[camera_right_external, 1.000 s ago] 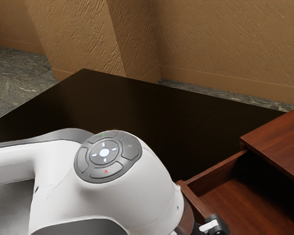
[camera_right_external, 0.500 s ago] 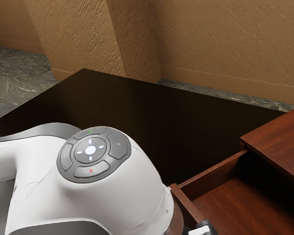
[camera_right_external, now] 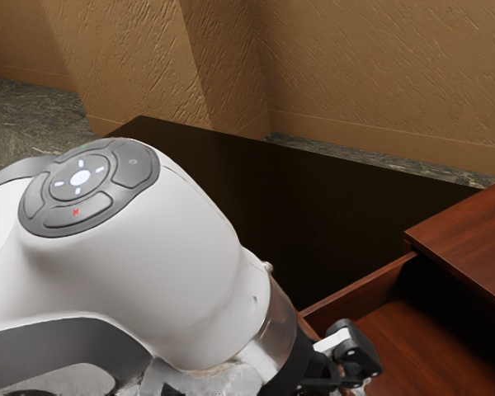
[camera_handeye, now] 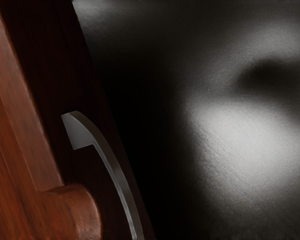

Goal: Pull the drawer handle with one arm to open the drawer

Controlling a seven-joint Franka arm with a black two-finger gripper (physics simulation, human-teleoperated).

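Item: drawer [camera_right_external: 363,290], red-brown wood, at the exterior view's right, near edge.
Position: it stood pulled out from under the cabinet [camera_right_external: 466,239], with its inside open to view from above.
Handle: handle [camera_handeye: 81,131], a thin grey curved bar on the drawer's front panel. In the wrist view it ran close by the hand, with the dark table [camera_right_external: 313,198] beyond it.
Tool: gripper [camera_right_external: 346,356], black with a pale patch, low at the drawer's near corner.
Tool state: could not be told; whether it was spread, pressed together or pinching the handle was not shown.
Carrier: arm [camera_right_external: 148,280], white, bulking large at the exterior view's left and near side.
Step in hand: judged late in the pull, since the drawer was already well out.
Next move: judged to call for a straight draw along the drawer's own line, away from the cabinet, if more opening was wanted; a sideways drag would risk binding it. Otherwise, let go and back off.
Brands, labels: none seen.
Writing: none legible. The arm's grey pad [camera_right_external: 80,188] bore only small green and red marks and pale symbols.
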